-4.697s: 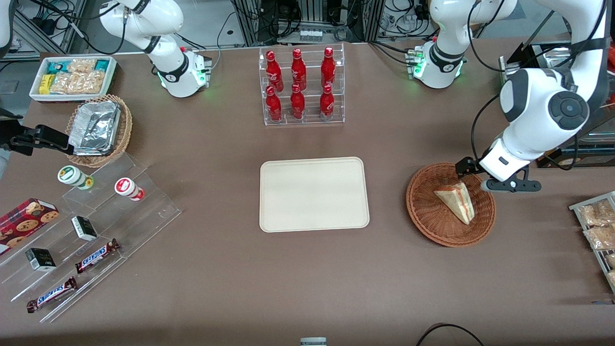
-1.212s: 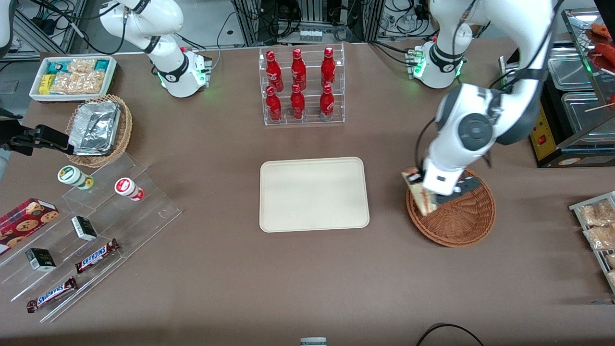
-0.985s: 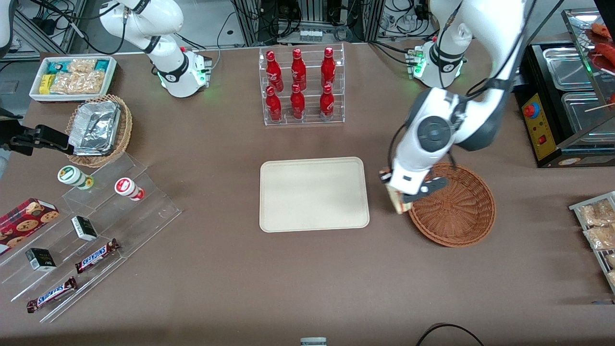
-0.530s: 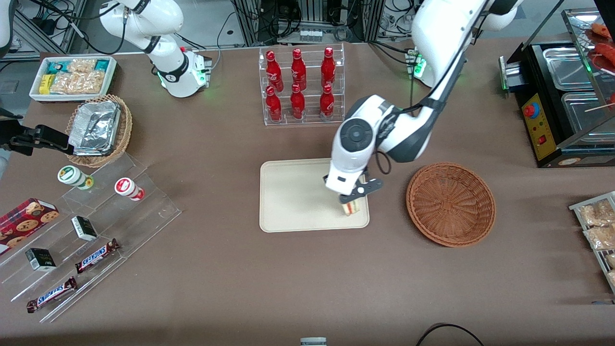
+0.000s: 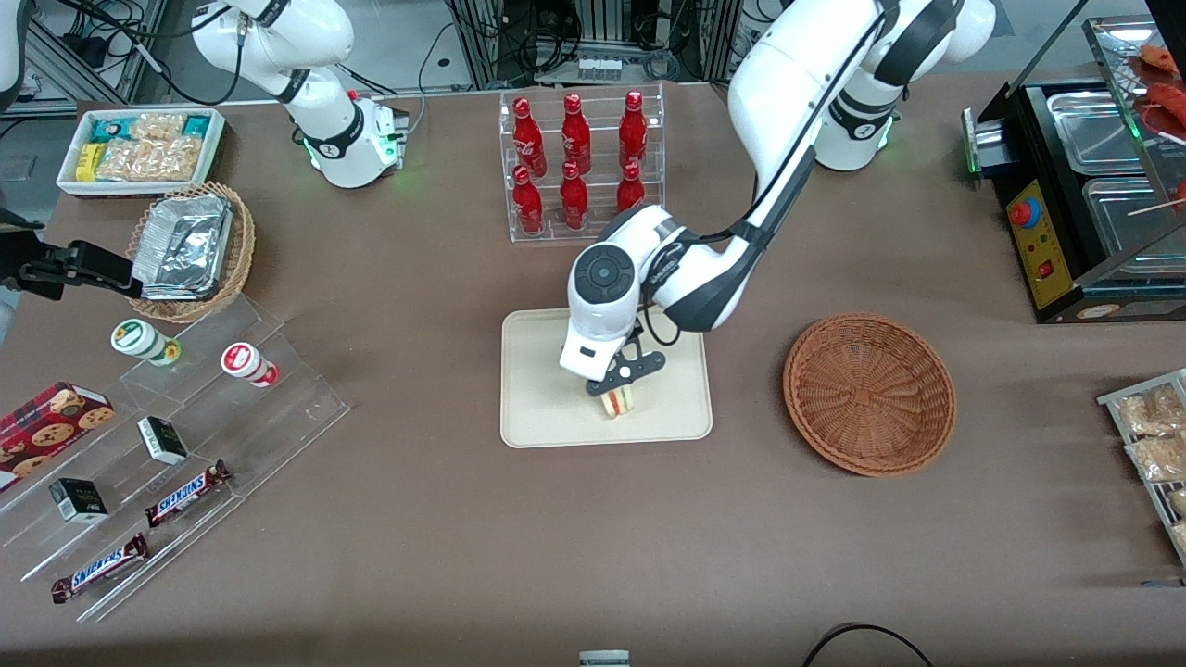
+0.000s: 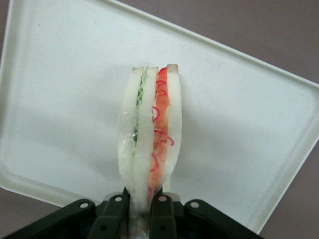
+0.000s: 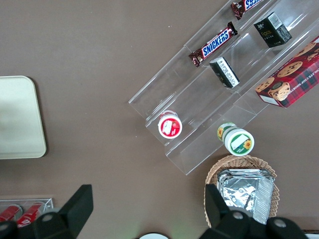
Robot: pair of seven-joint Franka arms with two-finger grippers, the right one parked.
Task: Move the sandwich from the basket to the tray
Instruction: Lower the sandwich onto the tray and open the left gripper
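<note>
The end effector hangs over the middle of the tray, its two fingers pinched tight on the pointed end of the sandwich. The wedge stands on edge in that grip, with its white bread, green layer and red-orange filling seen edge-on and the tray's cream surface directly under it; whether it touches the tray cannot be told. The basket sits apart on the brown worktop, sideways from the end effector toward the working arm's end. Farther from the camera stands a clear rack of red bottles.
</note>
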